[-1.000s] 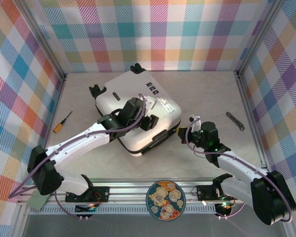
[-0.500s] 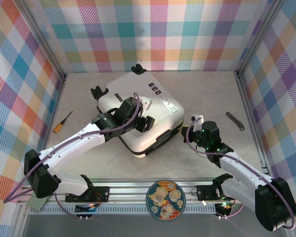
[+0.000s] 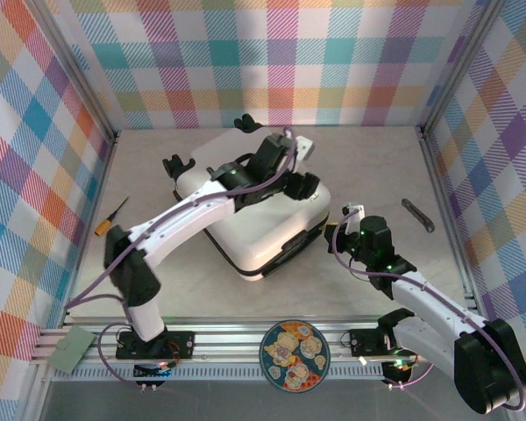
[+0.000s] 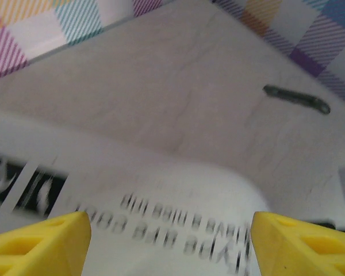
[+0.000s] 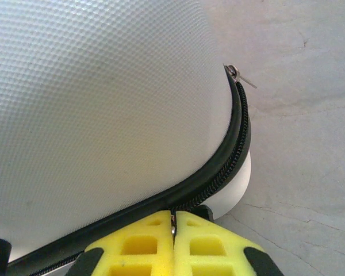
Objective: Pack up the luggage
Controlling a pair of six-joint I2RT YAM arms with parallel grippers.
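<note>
The luggage, a white hard-shell suitcase with a black zipper band, lies closed in the middle of the table. My left gripper hovers over its far right corner, open, with nothing between the yellow fingertips. The left wrist view looks down on blurred printing on the shell. My right gripper is at the suitcase's right side. There its yellow pads are shut on a small metal zipper pull at the zipper band. A second zipper pull sticks out farther along the band.
An orange-handled screwdriver lies at the left. A dark metal tool lies at the right near the wall. A patterned plate sits on the front rail, a green card at the front left.
My left arm has swung from the middle of the suitcase lid to its far right corner, its jaws widening. The right gripper stays shut at the zipper, hardly moved.
</note>
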